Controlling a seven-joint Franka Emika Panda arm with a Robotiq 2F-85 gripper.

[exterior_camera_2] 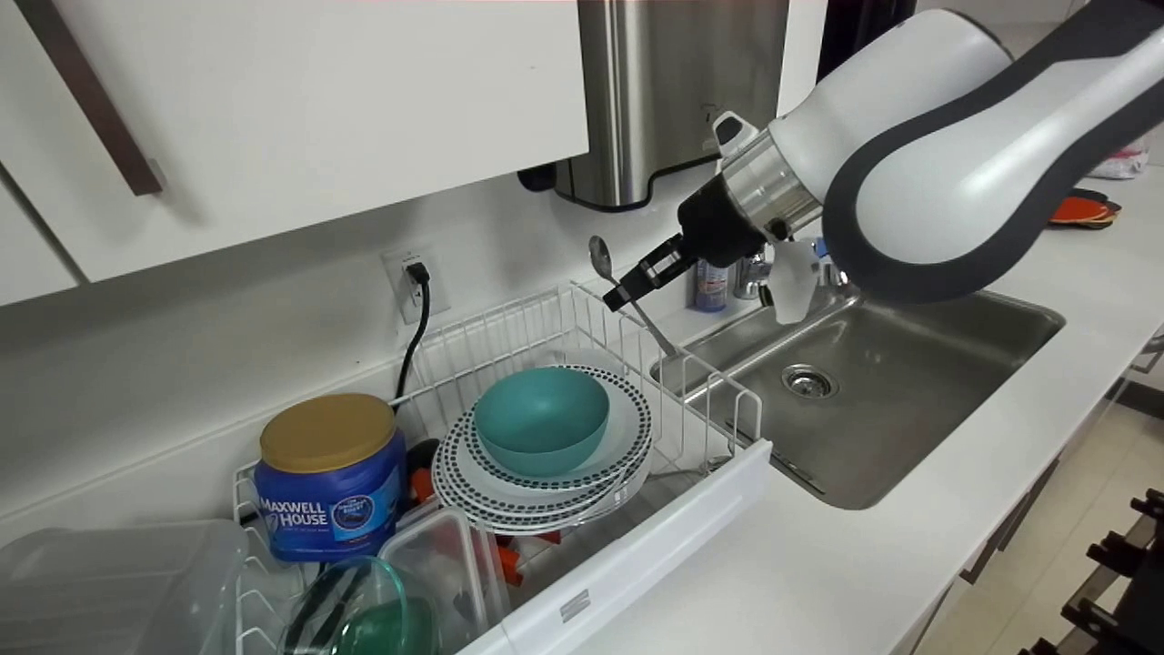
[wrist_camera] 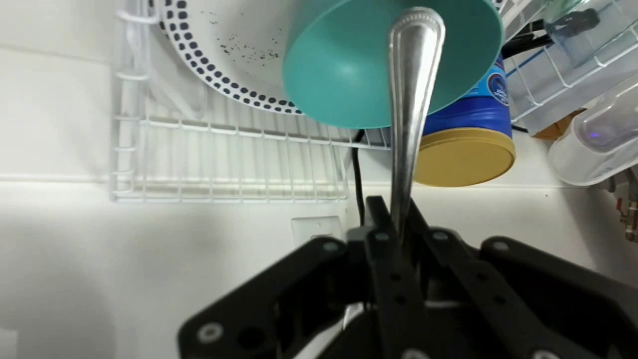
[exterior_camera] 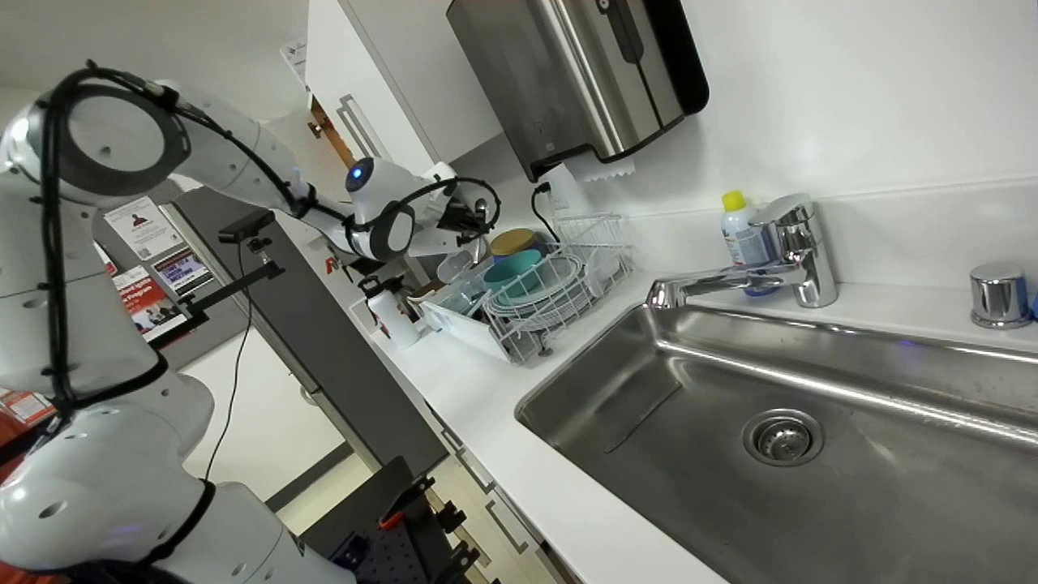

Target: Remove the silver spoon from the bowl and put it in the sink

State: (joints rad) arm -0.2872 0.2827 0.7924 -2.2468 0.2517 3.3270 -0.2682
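The silver spoon is clamped in my gripper in the air, above the sink-side end of the dish rack. It is tilted, its scoop up and its handle slanting down. In the wrist view the handle sticks out from my closed fingers; the scoop is hidden there. The teal bowl sits on stacked plates in the rack, apart from the spoon; it also shows in the wrist view and in an exterior view. The steel sink lies beside the rack and shows in both exterior views.
The white wire rack also holds dotted plates and a blue coffee tub. A chrome faucet and a spray bottle stand behind the sink. A paper towel dispenser and a cabinet hang above.
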